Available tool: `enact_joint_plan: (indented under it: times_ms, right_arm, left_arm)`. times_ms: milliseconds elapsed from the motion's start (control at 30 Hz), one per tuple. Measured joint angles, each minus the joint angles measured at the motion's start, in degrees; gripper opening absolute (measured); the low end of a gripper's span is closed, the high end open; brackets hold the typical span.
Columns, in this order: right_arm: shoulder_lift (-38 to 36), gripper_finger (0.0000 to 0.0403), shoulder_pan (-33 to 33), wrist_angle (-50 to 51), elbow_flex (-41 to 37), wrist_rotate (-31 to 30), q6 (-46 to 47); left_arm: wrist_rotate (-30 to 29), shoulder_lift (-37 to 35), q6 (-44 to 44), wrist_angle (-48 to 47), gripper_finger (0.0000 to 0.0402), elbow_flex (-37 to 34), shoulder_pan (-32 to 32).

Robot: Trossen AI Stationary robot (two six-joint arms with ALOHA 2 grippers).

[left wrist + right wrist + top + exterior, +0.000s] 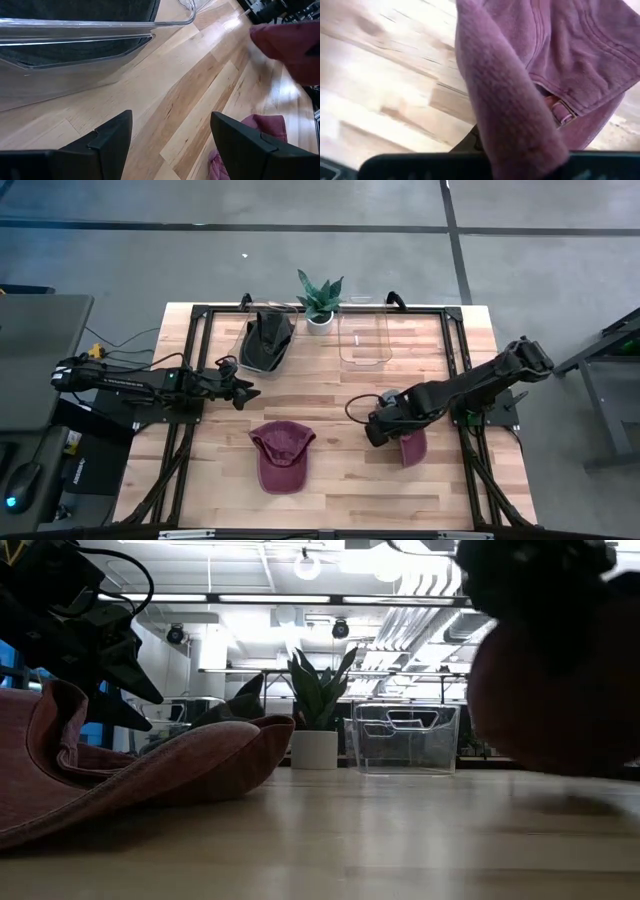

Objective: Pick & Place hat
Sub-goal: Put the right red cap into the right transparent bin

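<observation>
Two maroon caps show. One cap lies on the table's near middle, brim toward the near edge; it fills the left of the low view. The second cap hangs at my right gripper, which is shut on it at centre right. My left gripper hovers open, left of centre, between the lying cap and a clear bin that holds a dark hat. In the left wrist view its fingers stand wide apart over bare wood. My right gripper holds the second maroon cap; in the right wrist view the cloth drapes over the fingers and hides the place of contact. The strap buckle at the cap's back shows close by. In the low view the cap hangs clear above the table.
An empty clear bin stands at far centre beside a potted plant. A black frame borders the wooden table. Open wood lies between the two caps and along the near edge.
</observation>
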State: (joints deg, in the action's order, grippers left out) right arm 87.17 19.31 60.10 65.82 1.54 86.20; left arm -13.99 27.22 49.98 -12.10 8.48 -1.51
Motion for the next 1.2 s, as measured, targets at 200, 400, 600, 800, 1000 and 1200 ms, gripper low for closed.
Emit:
enact_joint_plan:
  times_ms: [200, 400, 600, 800, 1000, 1200]
  right_arm:
    - [-0.6, 0.0013, 0.0, 7.2, 7.1, -4.9, -2.7]
    - [-0.6, 0.0013, -1.4, 13.3, 15.3, -9.6, -6.2]
    - [-0.7, 0.0013, -5.7, 15.2, 22.2, -16.1, -11.9]
    - [-0.7, 0.0013, -11.1, 14.8, 27.8, -21.9, -19.7]
    - [-0.7, 0.0013, -17.4, 11.9, 29.1, -24.6, -27.6]
    - [-0.4, 0.0013, -24.2, 7.0, 29.0, -30.1, -34.9]
  left_arm:
    - [0.0, 0.0, 0.0, 0.0, 0.0261, 0.0, 0.0]
    - [0.0, 0.0, 0.0, 0.0, 0.0261, 0.0, 0.0]
    - [0.0, 0.0, 0.0, 0.0, 0.0261, 0.0, 0.0]
    - [0.0, 0.0, 0.0, 0.0, 0.0261, 0.0, 0.0]
    - [0.0, 0.0, 0.0, 0.0, 0.0261, 0.0, 0.0]
    - [0.0, 0.0, 0.0, 0.0, 0.0261, 0.0, 0.0]
